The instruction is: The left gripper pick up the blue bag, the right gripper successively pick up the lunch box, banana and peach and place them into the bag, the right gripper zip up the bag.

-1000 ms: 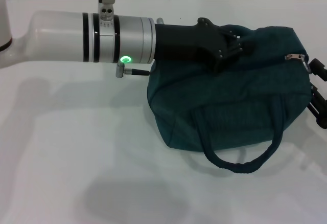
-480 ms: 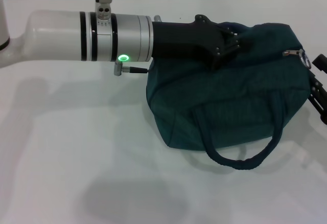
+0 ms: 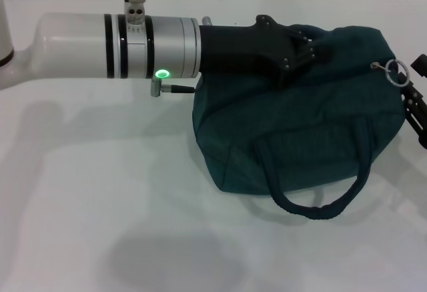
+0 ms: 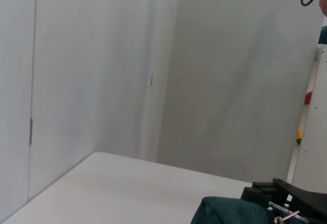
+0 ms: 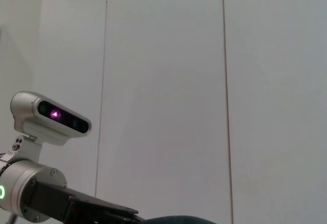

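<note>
The blue bag [image 3: 300,129] is dark teal and stands on the white table [image 3: 100,205], with one carrying handle [image 3: 313,209] hanging down its front. My left gripper [image 3: 297,51] reaches in from the left and is shut on the bag's top edge. The metal zipper pull [image 3: 393,70] with its ring sticks up at the bag's right end. My right gripper [image 3: 417,95] is at the right edge of the head view, right beside the pull. In the left wrist view the bag [image 4: 230,211] and the right gripper [image 4: 294,201] show low down. The lunch box, banana and peach are out of view.
The left arm's white forearm [image 3: 100,45] spans the table's back left. In the right wrist view the left arm [image 5: 46,188] with its wrist camera stands before a plain white wall.
The zipper pull has lifted a little at the bag's right end and its ring now stands up. The bag's top has moved slightly with it. The left arm has barely moved.
</note>
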Controlling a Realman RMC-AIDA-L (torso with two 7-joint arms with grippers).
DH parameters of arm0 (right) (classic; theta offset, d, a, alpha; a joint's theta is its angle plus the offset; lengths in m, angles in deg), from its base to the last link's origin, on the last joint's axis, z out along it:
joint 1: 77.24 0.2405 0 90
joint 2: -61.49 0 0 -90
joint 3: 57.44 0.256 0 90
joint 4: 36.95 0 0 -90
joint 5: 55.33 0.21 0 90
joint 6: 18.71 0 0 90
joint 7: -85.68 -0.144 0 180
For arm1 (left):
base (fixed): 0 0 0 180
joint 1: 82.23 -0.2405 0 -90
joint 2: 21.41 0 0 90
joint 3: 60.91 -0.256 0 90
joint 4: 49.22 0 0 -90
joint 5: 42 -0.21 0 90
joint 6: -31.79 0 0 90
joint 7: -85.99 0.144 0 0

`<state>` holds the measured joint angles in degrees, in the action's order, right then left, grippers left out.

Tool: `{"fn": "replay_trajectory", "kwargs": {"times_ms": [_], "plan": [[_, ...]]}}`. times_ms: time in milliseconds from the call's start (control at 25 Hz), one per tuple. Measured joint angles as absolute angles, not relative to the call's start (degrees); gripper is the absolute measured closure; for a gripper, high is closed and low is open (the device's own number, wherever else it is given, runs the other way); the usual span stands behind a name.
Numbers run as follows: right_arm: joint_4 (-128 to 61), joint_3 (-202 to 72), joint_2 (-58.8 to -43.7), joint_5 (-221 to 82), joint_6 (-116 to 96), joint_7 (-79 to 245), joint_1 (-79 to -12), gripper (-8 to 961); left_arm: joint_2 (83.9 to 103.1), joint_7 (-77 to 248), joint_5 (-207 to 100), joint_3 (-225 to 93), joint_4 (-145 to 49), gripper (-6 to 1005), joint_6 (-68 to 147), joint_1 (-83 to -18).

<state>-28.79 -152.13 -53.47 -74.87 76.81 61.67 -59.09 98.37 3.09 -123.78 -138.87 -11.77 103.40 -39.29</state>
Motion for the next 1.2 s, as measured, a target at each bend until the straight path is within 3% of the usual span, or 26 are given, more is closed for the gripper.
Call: {"fn": "replay_trajectory", "kwargs": {"times_ms": [1200], "plan": [[-29.47, -151.65, -53.28, -79.06, 81.27, 64.97, -61.55, 559, 98.38, 2.80, -123.59, -139.12, -12.24, 954, 102.98, -39.34]]}}
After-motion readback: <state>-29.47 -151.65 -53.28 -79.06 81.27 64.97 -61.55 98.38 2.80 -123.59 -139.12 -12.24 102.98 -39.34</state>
